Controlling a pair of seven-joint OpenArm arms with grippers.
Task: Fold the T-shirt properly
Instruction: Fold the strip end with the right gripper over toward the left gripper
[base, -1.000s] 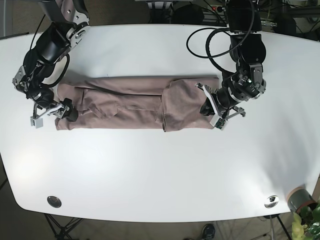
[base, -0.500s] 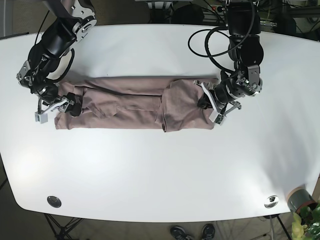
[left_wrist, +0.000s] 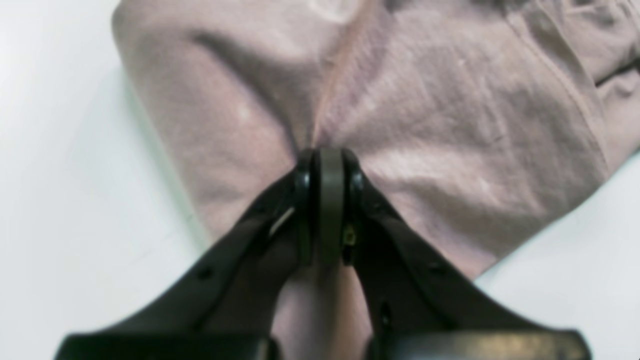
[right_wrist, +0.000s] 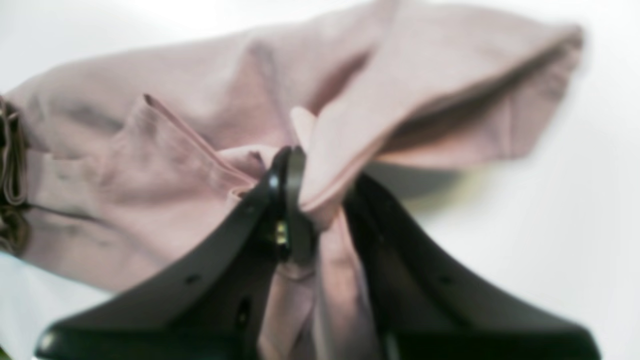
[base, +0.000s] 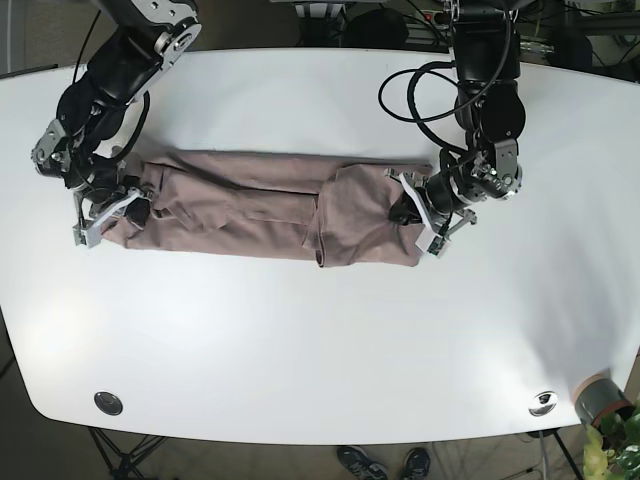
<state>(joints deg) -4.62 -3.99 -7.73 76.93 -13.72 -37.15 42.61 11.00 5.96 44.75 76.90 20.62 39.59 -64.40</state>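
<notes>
Both arms reach low over the white table (base: 320, 340), one at each end of the single mauve T-shirt (base: 260, 205), which lies as a long strip across the table's middle. Left gripper (left_wrist: 325, 165) is pressed together, pinching a fabric ridge. Right gripper (right_wrist: 300, 185) is clamped on a bunched fold at the opposite end.

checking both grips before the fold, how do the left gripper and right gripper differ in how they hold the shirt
The left gripper pinches a raised ridge of the T-shirt, and cloth is drawn into a crease toward it. The right gripper clamps a bunched, layered fold, lifted off the table. They grip opposite ends. Both are shut on fabric.
</notes>
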